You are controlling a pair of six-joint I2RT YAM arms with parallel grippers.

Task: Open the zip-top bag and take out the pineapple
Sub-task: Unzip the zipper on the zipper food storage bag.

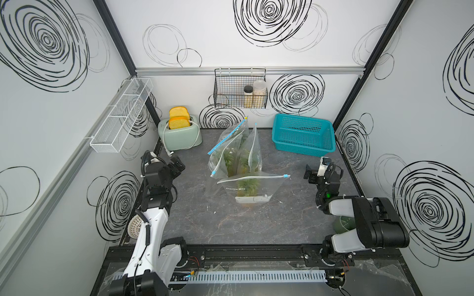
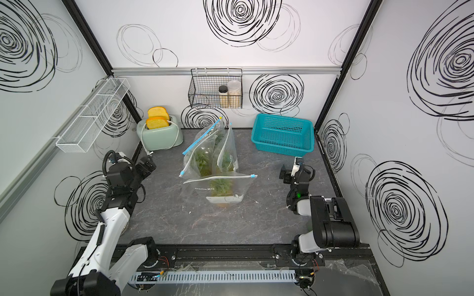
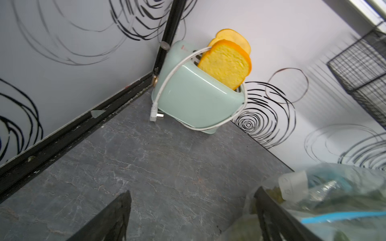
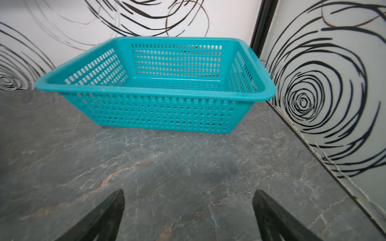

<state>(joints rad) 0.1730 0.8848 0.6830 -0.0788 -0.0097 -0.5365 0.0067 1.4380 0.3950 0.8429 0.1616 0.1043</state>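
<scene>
Several clear zip-top bags stand bunched in the middle of the table in both top views, each holding a green-leaved pineapple. The front bag (image 1: 252, 189) (image 2: 218, 191) has a white zip strip with a blue slider (image 1: 286, 176) at its right end, and the strip looks shut. Its pineapple (image 1: 247, 185) (image 2: 220, 187) shows through the plastic. My left gripper (image 1: 177, 165) (image 3: 193, 191) is open to the left of the bags, and a bag (image 3: 334, 198) lies just beyond one finger. My right gripper (image 1: 315, 169) (image 4: 188, 191) is open over bare table right of the bags.
A teal basket (image 1: 304, 151) (image 4: 154, 95) sits at the back right, ahead of the right gripper. A mint toaster (image 1: 179, 135) (image 3: 198, 100) with bread stands in the back left corner. A wire basket (image 1: 239, 96) with jars hangs on the back wall. A white mesh shelf (image 1: 120, 115) lines the left wall.
</scene>
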